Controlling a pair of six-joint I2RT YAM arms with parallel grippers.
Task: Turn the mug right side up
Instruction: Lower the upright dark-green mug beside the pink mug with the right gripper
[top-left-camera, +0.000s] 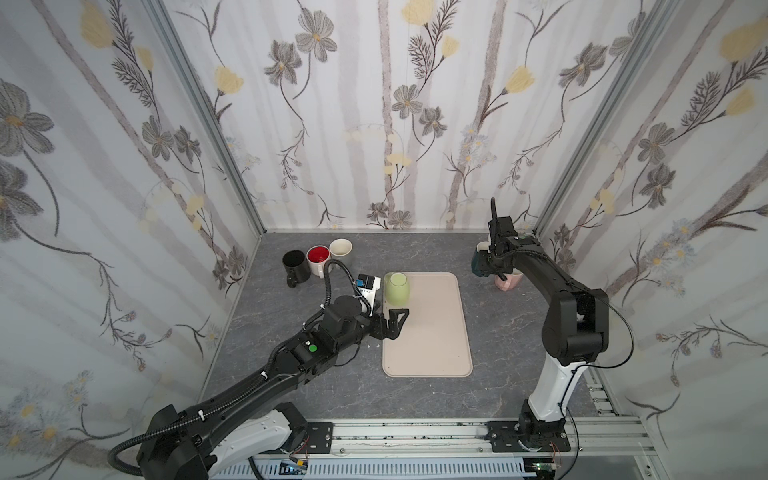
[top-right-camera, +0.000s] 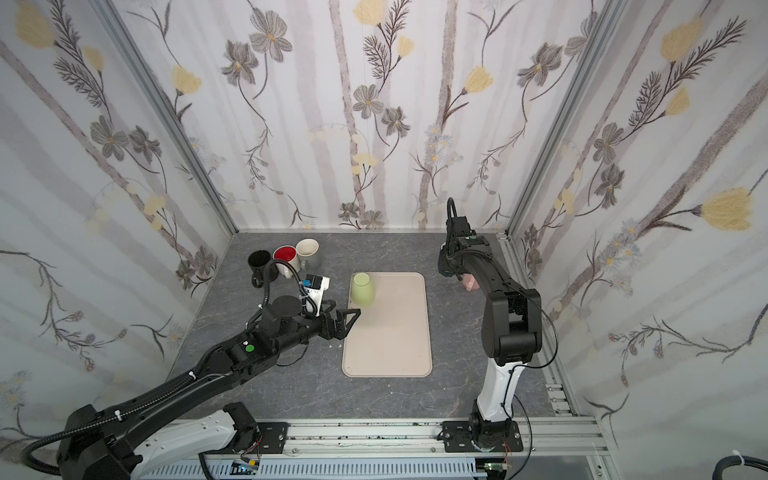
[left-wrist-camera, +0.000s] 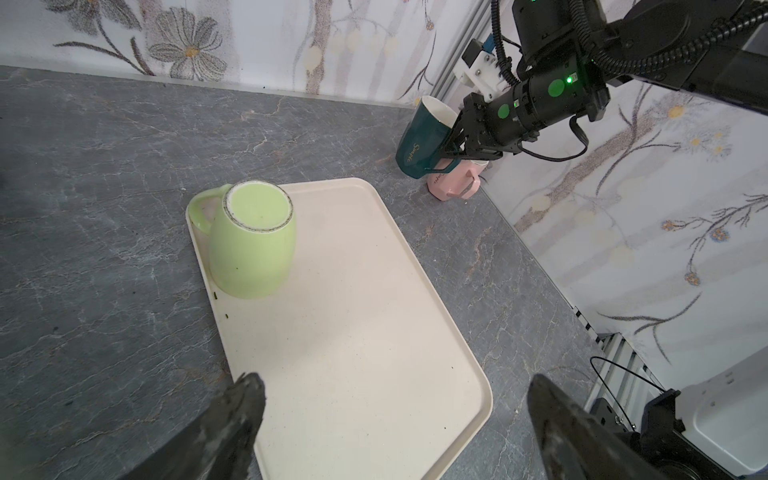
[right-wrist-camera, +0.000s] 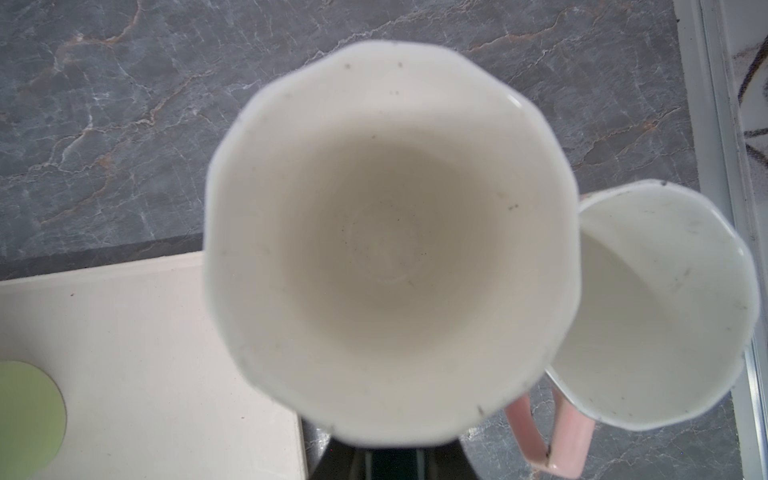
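Note:
A pale green mug (top-left-camera: 397, 289) (top-right-camera: 362, 289) (left-wrist-camera: 249, 245) stands upside down, base up, on the far left corner of the beige tray (top-left-camera: 432, 332) (left-wrist-camera: 353, 332). Its handle points off the tray's edge. My left gripper (top-left-camera: 399, 324) (top-right-camera: 351, 324) (left-wrist-camera: 395, 382) hangs open and empty over the tray's left side, just short of the green mug. My right gripper (left-wrist-camera: 451, 151) is shut on the handle of a dark teal mug (top-left-camera: 482, 264) (left-wrist-camera: 419, 141), which hangs tilted with its mouth up. Its white inside (right-wrist-camera: 390, 237) fills the right wrist view.
A pink mug (top-left-camera: 508, 282) (left-wrist-camera: 453, 187) (right-wrist-camera: 656, 307) stands upright right beside the held teal mug, near the back right wall. At the back left stand a black mug (top-left-camera: 296, 264), a white mug with a red inside (top-left-camera: 318, 257) and a cream-lined grey mug (top-left-camera: 341, 249).

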